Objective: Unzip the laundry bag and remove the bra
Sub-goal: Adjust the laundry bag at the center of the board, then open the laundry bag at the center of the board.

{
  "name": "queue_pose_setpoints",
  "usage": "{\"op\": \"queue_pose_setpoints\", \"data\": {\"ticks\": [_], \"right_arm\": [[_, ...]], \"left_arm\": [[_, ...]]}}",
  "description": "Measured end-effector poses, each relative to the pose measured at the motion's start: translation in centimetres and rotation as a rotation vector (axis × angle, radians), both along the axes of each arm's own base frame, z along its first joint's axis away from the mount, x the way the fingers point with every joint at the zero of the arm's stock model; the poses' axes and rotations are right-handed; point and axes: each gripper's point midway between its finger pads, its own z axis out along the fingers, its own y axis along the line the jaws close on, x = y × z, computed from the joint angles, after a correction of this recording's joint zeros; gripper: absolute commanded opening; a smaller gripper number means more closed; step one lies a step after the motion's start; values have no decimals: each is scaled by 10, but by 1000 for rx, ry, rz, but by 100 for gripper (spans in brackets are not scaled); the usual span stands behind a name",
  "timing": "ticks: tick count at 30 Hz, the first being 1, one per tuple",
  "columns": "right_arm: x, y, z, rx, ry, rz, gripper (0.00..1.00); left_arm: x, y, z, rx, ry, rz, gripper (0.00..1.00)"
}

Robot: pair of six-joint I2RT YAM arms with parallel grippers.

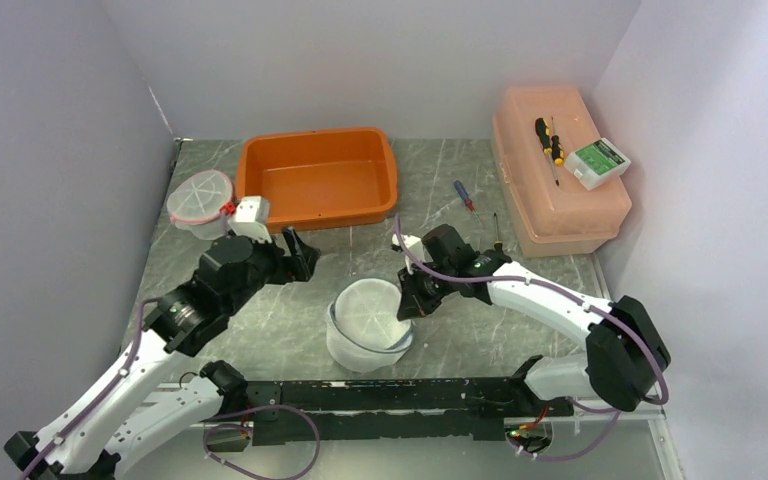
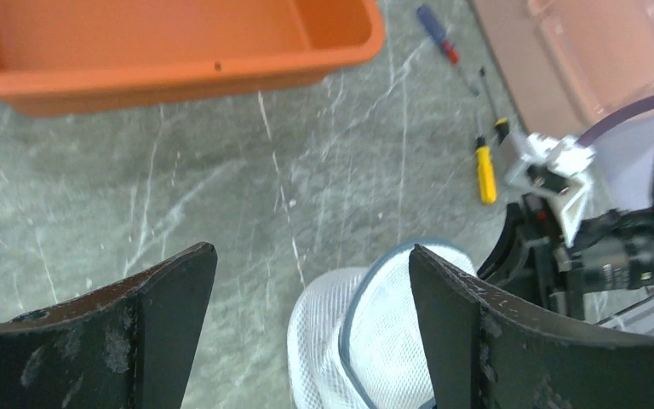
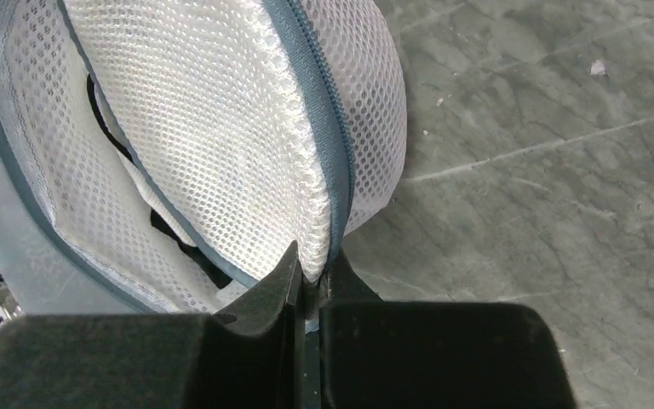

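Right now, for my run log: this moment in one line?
left gripper open, empty | right gripper shut on laundry bag at zipper | bag on table

Inside the laundry bag (image 3: 221,128), the bra (image 3: 183,243) shows only as dark strips (mesh hides the rest).

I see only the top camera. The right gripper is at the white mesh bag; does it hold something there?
Observer: Yes. The right wrist view shows the right gripper shut on the zipper edge of the bag.
Operator: Is the bag open?
Observer: Partly, it seems: behind the mesh flap there is a gap, with a dark strap inside.
Operator: And the left gripper?
Observer: Its own camera shows the left gripper open over the table, holding nothing; the bag appears lower down, between its fingers.
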Motion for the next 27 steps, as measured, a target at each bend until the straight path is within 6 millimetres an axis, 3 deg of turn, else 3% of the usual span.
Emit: {"op": "queue_pose_setpoints", "data": {"ticks": [2,7,11,18,22,27], "right_arm": [[3,0,-3,-12,2,-20,14],[12,-1,0,-18,-26,-76,51],[16,-7,15,-3,-89,-132,69],[9,-18,54,34,-226,-206,70],[6,-23,77,91,-279,-258,70],[-1,-16,83,116,-288,-261,68]], "left_arm": [[-1,-3,-21,13,51,-9,88],[-11,-10,-67,40,180,-45,89],[-18,-18,-77,34,234,-90,89],[-19,-47,-82,48,371,-195,81],[-30,-54,-92,46,445,-248,73],[-42,-55,-92,23,478,-275,62]]}}
